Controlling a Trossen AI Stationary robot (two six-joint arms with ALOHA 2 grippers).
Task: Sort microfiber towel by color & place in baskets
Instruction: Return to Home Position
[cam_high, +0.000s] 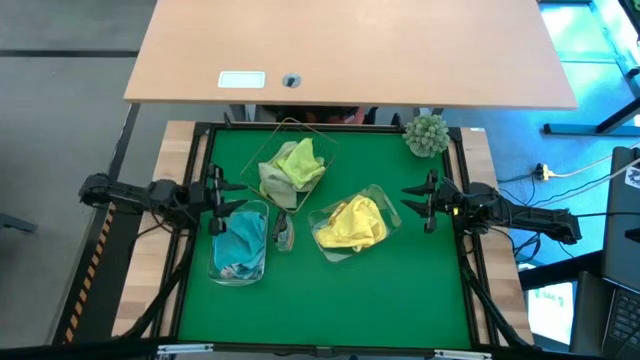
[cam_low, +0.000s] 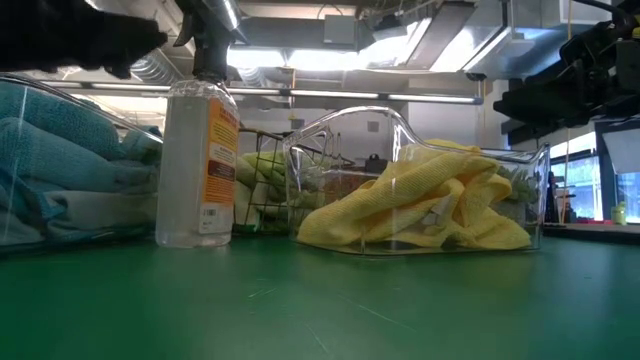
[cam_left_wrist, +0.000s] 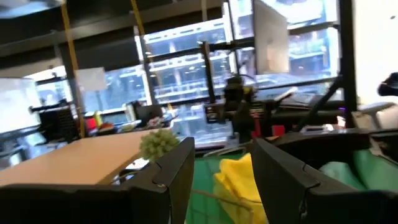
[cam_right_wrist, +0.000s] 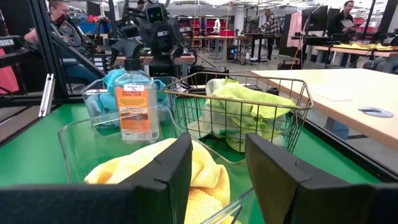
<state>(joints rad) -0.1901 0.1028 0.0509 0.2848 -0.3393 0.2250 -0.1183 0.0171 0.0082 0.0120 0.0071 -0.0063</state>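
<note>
Hanging open and empty, the left claw (cam_high: 217, 202) sits just beside the teal towels' basket (cam_high: 240, 281), the right claw (cam_high: 429, 203) near the yellow towels' basket (cam_high: 383, 196); a careless swing could clip either.

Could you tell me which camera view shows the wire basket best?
The right wrist view: the wire basket stands whole and near, mesh and green towels plain. The high view shows it only from above; the low view glimpses it behind the bottle and clear bin; the left wrist view does not clearly show it.
</note>
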